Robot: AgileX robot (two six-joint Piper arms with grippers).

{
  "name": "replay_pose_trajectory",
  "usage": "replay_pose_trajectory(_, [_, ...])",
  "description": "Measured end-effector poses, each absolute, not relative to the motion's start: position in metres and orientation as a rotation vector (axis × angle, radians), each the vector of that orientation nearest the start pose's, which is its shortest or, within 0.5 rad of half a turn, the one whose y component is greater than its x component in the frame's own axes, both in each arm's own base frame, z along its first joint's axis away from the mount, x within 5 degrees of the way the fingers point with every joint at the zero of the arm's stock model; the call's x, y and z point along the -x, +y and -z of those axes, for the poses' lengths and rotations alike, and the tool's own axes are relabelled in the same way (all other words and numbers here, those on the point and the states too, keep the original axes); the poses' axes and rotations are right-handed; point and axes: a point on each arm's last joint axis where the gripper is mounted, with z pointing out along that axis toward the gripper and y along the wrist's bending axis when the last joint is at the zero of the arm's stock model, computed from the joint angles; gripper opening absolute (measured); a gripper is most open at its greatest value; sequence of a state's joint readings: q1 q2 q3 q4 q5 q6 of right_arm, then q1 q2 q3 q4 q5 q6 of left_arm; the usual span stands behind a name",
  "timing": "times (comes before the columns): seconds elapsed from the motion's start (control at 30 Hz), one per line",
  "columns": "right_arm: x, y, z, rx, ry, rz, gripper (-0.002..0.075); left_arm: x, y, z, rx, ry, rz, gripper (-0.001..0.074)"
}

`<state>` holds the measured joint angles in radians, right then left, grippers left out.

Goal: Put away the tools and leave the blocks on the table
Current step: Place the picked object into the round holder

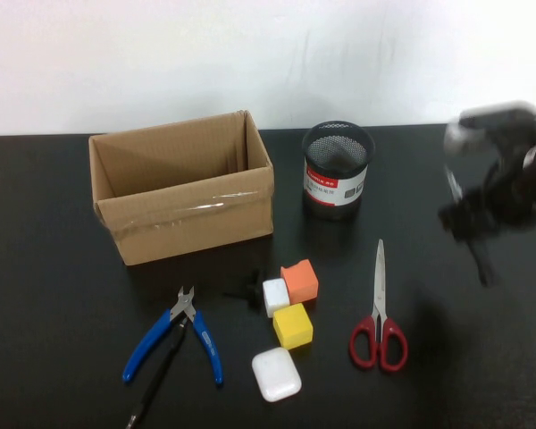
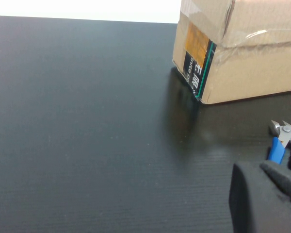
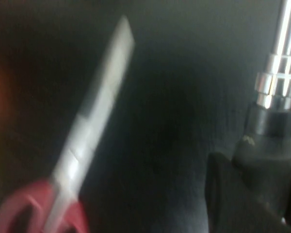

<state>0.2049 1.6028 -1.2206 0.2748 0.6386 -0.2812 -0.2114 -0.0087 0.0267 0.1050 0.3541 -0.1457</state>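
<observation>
the cardboard box (image 1: 182,183) stands open-topped at the back of the black table (image 1: 54,259) and serves as landmark for the rest. just right of the box sits a black mesh cup (image 1: 337,169) with a white label. in front of the box, toward its left half, lie the blue pliers (image 1: 173,335), jaws pointing back at the box, with a black stick (image 1: 158,373) lying between the handles and running out toward the near edge. in front of the box's right corner are the blocks: the orange cube (image 1: 299,281), the white cube (image 1: 275,296) touching its left side, and the yellow cube (image 1: 293,325) just in front of them. a tiny black object (image 1: 247,291) lies against the white cube's left side. nearer still is a white rounded case (image 1: 276,374). the red scissors (image 1: 379,315) lie well right of the blocks, blades closed and pointing back toward the cup.

the right gripper (image 1: 479,241) is raised well right of the box, beyond the cup, blurred by motion; its fingers are closed on a second slim black stick (image 3: 277,63) with a shiny metal shaft, seen in the right wrist view with the scissors below.

the left gripper (image 2: 264,199) is raised over the table, out of the high view and away from the pliers; its fingers are closed on nothing.
</observation>
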Motion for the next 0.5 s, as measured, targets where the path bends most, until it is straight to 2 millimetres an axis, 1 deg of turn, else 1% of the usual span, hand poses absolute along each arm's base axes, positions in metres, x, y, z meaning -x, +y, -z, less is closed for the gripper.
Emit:
replay_pose_trajectory(0.13, [-0.340, 0.090, -0.313, 0.347, 2.213, -0.292, -0.0006, -0.053, -0.008, -0.173, -0.127, 1.852, 0.146, -0.0006])
replay_pose_trajectory(0.27, [-0.344, 0.102, -0.327, 0.343, 2.046, -0.290, -0.0006, -0.053, -0.008, -0.173, -0.127, 1.852, 0.146, -0.0006])
replay_pose_trajectory(0.37, [-0.345, 0.120, -0.336, 0.388, 1.902, -0.253, -0.0006, -0.053, -0.008, -0.173, -0.127, 1.852, 0.146, -0.0006])
replay_pose_trajectory(0.5, [-0.346, 0.146, -0.346, 0.383, 1.701, -0.201, -0.0006, -0.053, -0.008, -0.173, -0.127, 1.852, 0.146, -0.0006])
